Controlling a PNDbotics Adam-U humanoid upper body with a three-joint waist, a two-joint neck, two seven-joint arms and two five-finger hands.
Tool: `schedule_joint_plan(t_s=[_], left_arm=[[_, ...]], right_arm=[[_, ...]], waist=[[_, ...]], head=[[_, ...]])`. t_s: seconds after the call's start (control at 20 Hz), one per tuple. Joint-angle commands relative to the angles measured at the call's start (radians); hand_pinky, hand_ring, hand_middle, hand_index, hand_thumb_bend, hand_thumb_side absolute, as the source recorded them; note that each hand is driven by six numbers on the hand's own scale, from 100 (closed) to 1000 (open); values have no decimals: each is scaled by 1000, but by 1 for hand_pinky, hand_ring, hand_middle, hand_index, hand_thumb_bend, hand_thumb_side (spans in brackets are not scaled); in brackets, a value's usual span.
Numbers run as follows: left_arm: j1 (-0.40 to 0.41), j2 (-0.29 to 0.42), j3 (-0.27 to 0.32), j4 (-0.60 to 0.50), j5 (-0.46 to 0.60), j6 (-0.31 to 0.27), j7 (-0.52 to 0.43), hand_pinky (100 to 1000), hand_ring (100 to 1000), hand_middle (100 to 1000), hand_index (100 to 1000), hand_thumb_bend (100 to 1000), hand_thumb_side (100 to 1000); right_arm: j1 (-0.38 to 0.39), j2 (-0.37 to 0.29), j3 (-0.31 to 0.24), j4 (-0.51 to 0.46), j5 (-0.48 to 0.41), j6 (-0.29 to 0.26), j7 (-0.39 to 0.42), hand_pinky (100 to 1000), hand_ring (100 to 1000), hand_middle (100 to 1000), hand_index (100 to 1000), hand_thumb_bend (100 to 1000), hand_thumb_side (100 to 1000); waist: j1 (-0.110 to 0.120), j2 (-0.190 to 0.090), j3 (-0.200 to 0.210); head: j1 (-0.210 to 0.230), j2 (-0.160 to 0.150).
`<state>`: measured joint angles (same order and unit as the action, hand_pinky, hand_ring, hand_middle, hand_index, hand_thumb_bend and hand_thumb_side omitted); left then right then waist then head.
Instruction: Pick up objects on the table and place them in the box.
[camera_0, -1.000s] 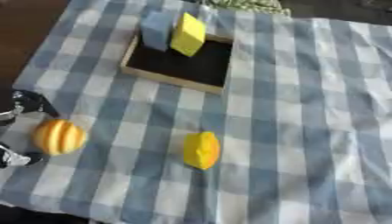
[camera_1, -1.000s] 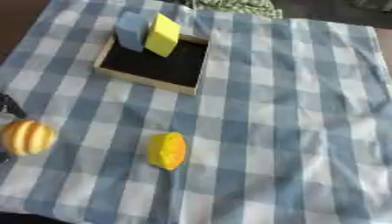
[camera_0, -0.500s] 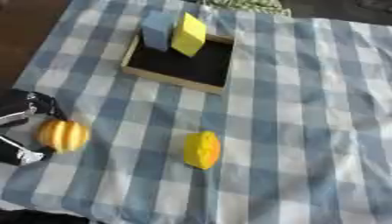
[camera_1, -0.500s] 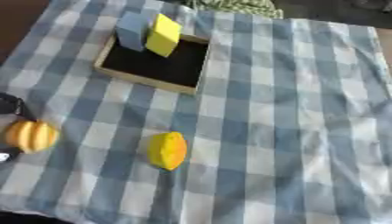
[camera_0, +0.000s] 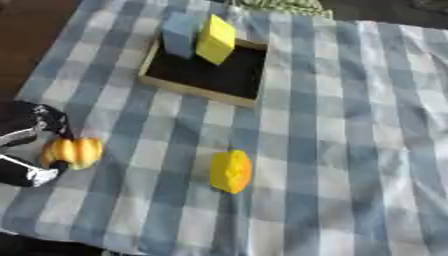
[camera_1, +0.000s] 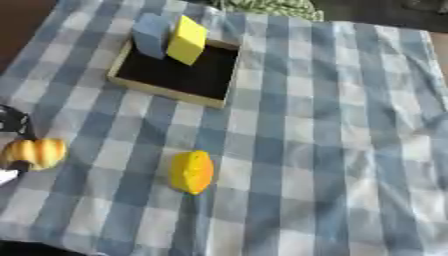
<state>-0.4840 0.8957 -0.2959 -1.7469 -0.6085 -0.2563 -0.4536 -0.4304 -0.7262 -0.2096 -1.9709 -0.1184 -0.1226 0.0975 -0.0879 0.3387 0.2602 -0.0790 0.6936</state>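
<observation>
A wooden-rimmed box (camera_0: 194, 91) with a black floor lies at the upper left of the checked cloth. A blue block (camera_0: 179, 35) and a yellow block (camera_0: 216, 39) lean in its far end. On the cloth below the box lies a yellow lemon-shaped object (camera_0: 231, 171). A ribbed orange object (camera_0: 74, 152) sits near the left edge. My left hand (camera_0: 26, 131) comes in from the left, one finger above the orange object and the thumb below it. The fingers flank it and are not closed round it. My right hand does not show.
The blue and white checked cloth (camera_0: 350, 150) covers the table, wrinkled on the right side. A green patterned thing (camera_1: 267, 7) lies at the far edge behind the box. The cloth's left edge drops to dark floor.
My left hand has come in from the left edge to straddle the orange object. The objects have not moved on the cloth.
</observation>
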Motion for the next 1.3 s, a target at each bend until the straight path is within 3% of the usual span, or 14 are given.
schedule_joint_plan(t_s=[0.05,0.45,0.75,1.0,1.3], left_arm=[[-9,53,42,-90,21,12,6,761,658,582,613,184,217],[-47,70,72,-224,57,38,8,754,655,586,628,365,177],[-136,30,44,-208,99,39,-21,757,653,589,634,341,158],[-297,-75,-9,-132,130,22,-60,759,652,586,634,306,137],[-498,-241,-80,56,61,-66,-71,752,663,593,636,430,141]], right_arm=[[-8,-20,-15,-9,-8,0,2,971,882,513,703,100,470],[-5,-17,-16,-9,-8,2,6,973,881,511,703,100,470],[-2,-13,-18,-8,-11,4,7,974,882,512,703,100,470],[-5,-10,-15,-8,-13,6,9,974,882,513,703,100,470],[-19,-7,-8,-11,-21,6,13,974,883,513,704,100,470]], waist=[[17,-29,1],[19,-29,2],[22,-32,-2],[24,-39,-4],[23,-41,-10]], head=[[-6,-8],[-13,-5],[-17,-5],[-23,-4],[-26,-5]])
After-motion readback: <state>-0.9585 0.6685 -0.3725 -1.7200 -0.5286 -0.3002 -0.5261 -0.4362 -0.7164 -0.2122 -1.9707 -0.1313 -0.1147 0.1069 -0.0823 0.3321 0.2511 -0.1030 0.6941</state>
